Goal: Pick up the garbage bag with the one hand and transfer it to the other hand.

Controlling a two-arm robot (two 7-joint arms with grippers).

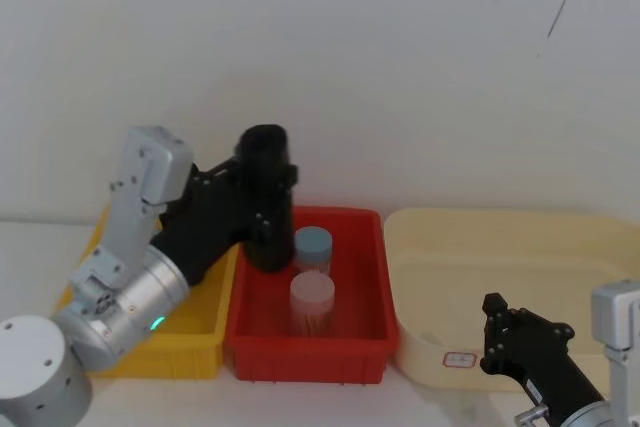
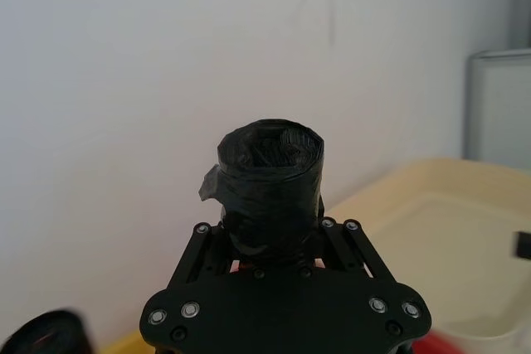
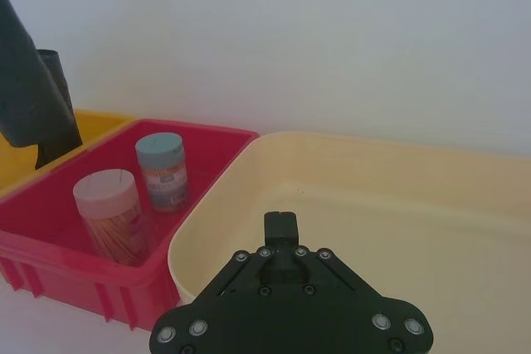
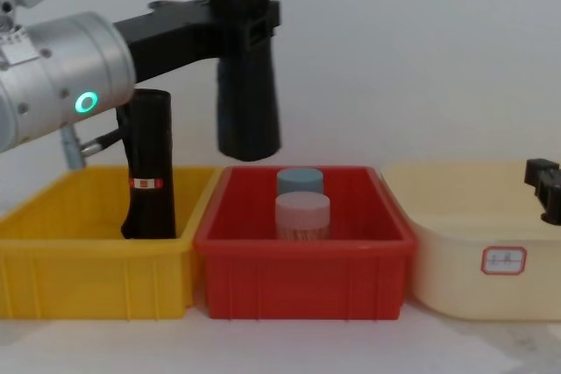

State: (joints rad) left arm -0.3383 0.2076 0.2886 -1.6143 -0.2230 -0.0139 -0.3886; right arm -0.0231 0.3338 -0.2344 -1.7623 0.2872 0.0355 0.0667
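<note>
The right gripper (image 1: 493, 307) sits low, its fingers together with nothing between them, just above the rim of the cream tub (image 1: 500, 247). Further away, the left gripper (image 1: 270, 185) is clamped on the garbage bag (image 1: 266, 227), around its upper half, and holds it upright in the air. Straight below this gripper, the bag's lower end hangs over the red bin (image 1: 305, 362), to the left of two jars (image 1: 312, 302). Beyond the gripper's silver arm, a second black roll (image 4: 149, 172) with a red-and-white band stands in the yellow bin (image 4: 88, 260)
</note>
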